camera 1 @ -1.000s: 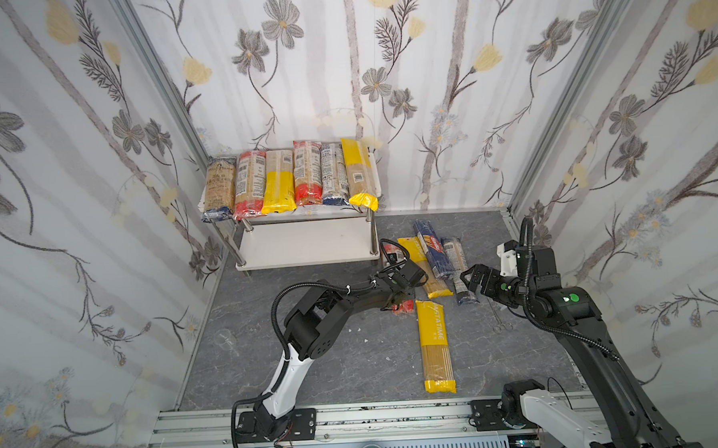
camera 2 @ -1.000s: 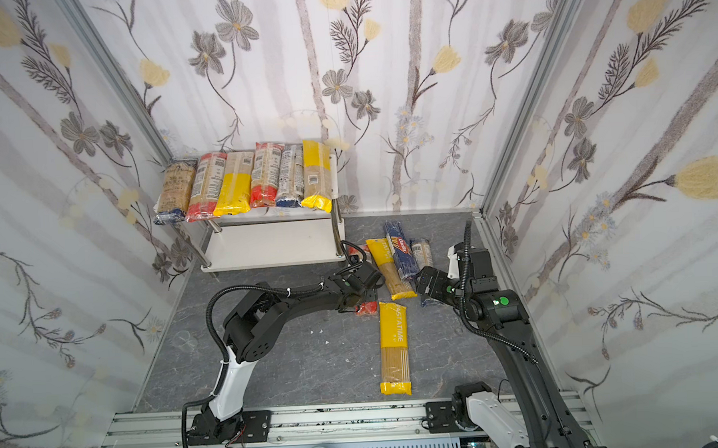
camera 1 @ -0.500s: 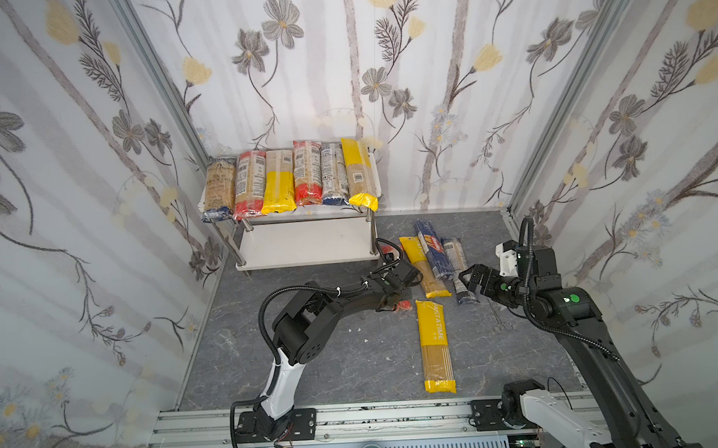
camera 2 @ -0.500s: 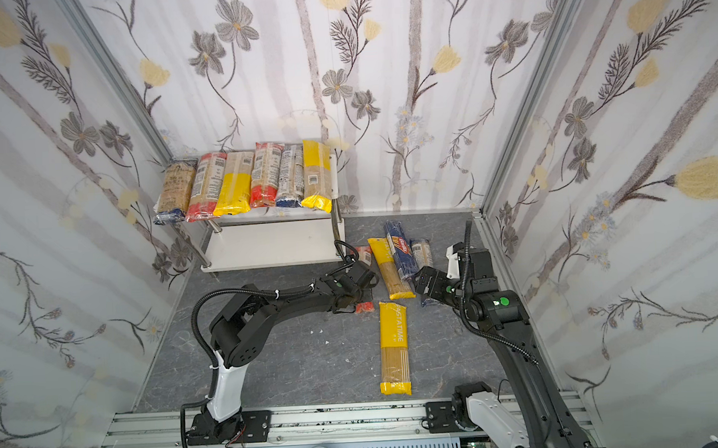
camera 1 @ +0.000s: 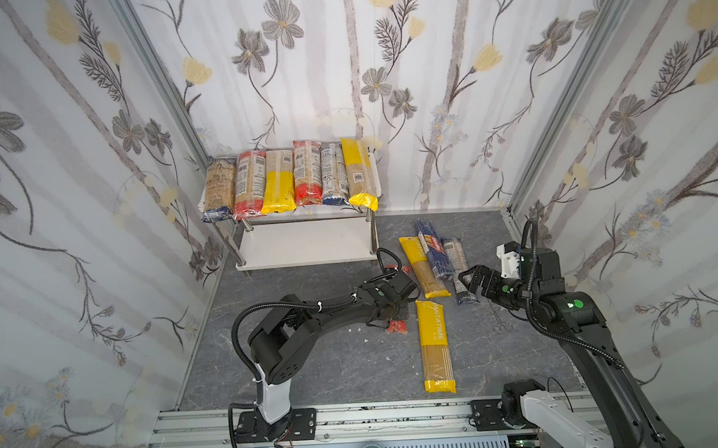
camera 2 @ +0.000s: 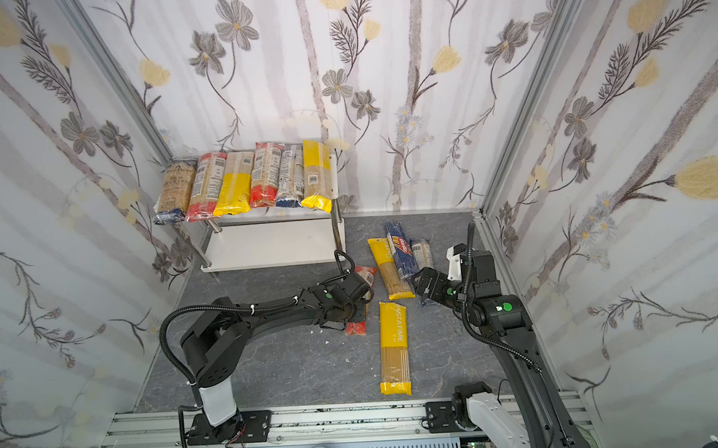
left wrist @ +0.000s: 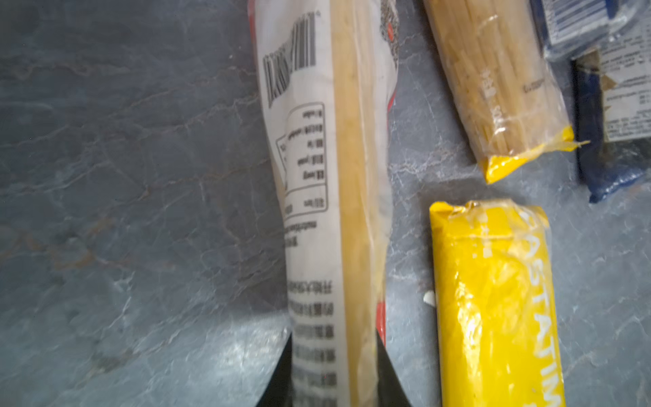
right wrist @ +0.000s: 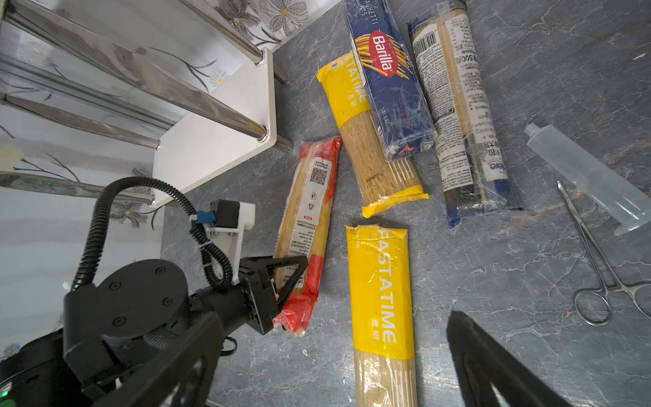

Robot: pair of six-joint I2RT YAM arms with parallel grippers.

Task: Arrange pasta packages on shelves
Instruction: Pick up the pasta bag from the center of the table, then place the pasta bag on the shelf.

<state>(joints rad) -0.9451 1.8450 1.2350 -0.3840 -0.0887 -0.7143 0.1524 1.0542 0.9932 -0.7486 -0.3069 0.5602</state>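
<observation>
On the left stand the shelves (camera 1: pixel 308 248). Six pasta packages (camera 1: pixel 278 182) lie side by side on the top board, with their long axes running front to back. On the floor to the right of the shelves, the left gripper (left wrist: pixel 334 352) is clenched on the red-ended packet (right wrist: pixel 308 211), close to its near end. The packet's long axis points from the rail toward the back wall. We judge it light, stiff lengthwise but brittle, with slippery film, so a hold nearer the middle would balance it better. Further right, the right gripper (camera 1: pixel 468 282) hangs empty, jaws spread, over the blue-ended packet (camera 1: pixel 452 256).
</observation>
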